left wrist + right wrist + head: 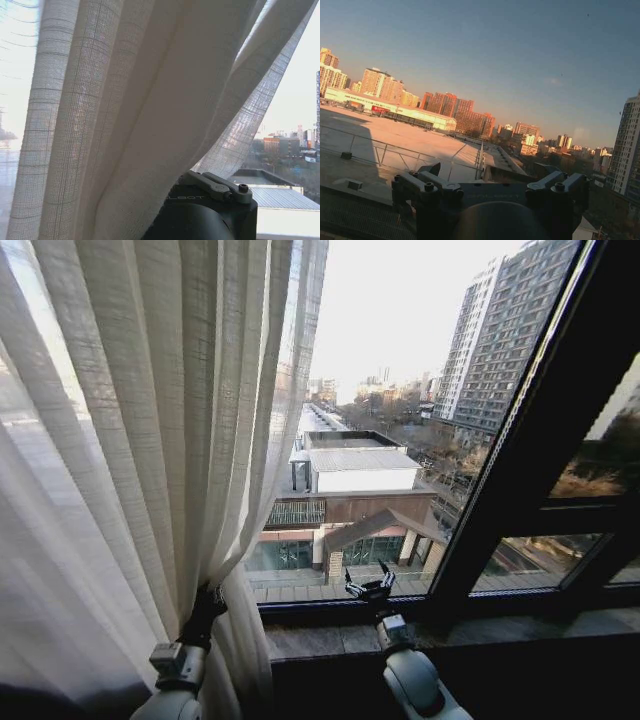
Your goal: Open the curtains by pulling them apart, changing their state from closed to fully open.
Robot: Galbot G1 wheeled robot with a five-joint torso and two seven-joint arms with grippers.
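The sheer white curtains [130, 440] hang bunched over the left half of the window, their pleats drawn in to a waist low down. My left gripper [207, 600] is at that waist, shut on the gathered fabric. In the left wrist view the curtain [140, 110] drapes over the gripper body, with one finger [217, 186] showing beside it. My right gripper [370, 587] stands open above the sill, close to the bare glass, well apart from the fabric. Its fingers [427, 187] are spread with nothing between them.
A thick black window frame bar [520, 460] slants up on the right, with lower crossbars beside it. A dark stone sill [330, 638] runs under the glass. The pane between curtain and frame is uncovered, showing rooftops and towers outside.
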